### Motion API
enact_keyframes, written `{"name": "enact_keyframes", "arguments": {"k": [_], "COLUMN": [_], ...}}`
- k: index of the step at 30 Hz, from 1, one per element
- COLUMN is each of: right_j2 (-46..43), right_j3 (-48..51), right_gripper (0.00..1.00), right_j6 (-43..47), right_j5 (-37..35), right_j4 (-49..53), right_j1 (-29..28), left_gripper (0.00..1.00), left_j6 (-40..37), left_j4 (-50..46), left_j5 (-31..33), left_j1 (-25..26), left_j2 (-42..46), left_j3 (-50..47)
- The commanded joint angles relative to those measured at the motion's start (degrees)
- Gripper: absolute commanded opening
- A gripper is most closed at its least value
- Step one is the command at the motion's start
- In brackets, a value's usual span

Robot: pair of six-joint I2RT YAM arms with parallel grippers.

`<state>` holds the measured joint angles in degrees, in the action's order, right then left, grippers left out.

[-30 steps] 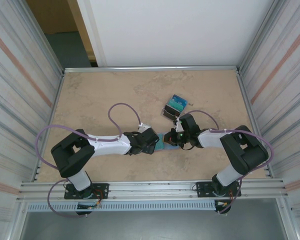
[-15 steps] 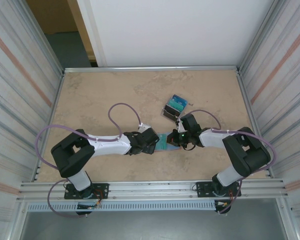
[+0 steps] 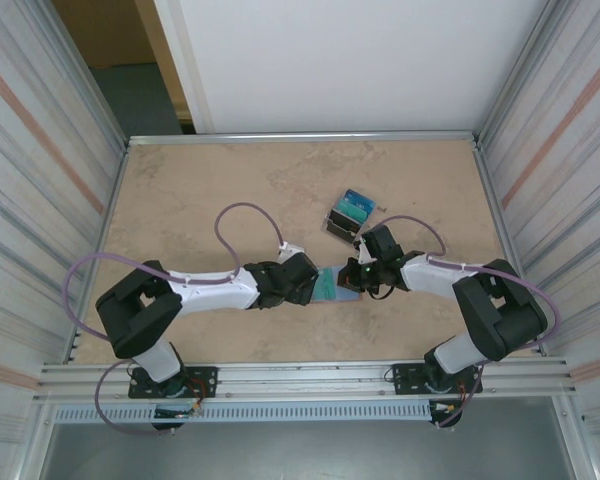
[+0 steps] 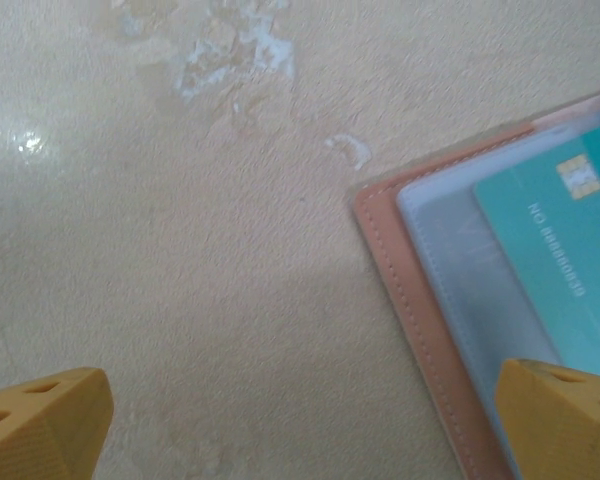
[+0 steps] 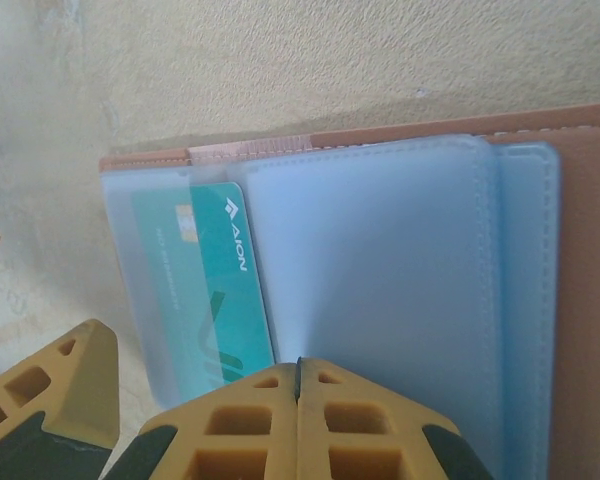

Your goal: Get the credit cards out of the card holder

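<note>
Soft, even light falls from above on the tan table [image 3: 200, 190], bright, with only faint shadow close around the card holder [image 3: 332, 285]. In the left wrist view a small glare spot shines well left of the card holder, a dim shadow lies beside it, and the picture is mildly blurred. In the right wrist view its sleeves look milky.

Lab robot cell: beige counter [image 3: 200, 200] fenced by ribbed panels [image 3: 40, 150] at 9 and 3 o'clock; aluminium rail [image 3: 300, 375] at 6 o'clock carries 2 arms [image 3: 210, 288].
</note>
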<state>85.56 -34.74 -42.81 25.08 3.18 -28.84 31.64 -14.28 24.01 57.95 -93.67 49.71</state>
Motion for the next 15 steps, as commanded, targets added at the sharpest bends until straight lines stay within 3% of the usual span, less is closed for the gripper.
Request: {"name": "enact_keyframes", "arguments": {"k": [1, 10, 15], "right_j2": [-1.79, -2.71, -1.54], "right_j3": [-0.90, -0.58, -0.59], "right_gripper": [0.04, 0.20, 0.23], "right_j6": [0.53, -0.42, -0.92], "right_j5": [0.13, 1.90, 2.83], "right_j4": [0.89, -0.46, -1.60], "right_j1": [0.32, -0.16, -0.34], "left_gripper": [0.99, 0.99, 0.99], "left_j6": [-2.55, -2.60, -1.26], "left_j4": [1.74, -0.50, -1.71], "left_j5": [1.39, 1.59, 1.57], "left_j1": [-0.21, -0.54, -1.12], "left_j2": [0.35, -5.01, -5.38], "left_j3": [2.07, 5.36, 5.06]}}
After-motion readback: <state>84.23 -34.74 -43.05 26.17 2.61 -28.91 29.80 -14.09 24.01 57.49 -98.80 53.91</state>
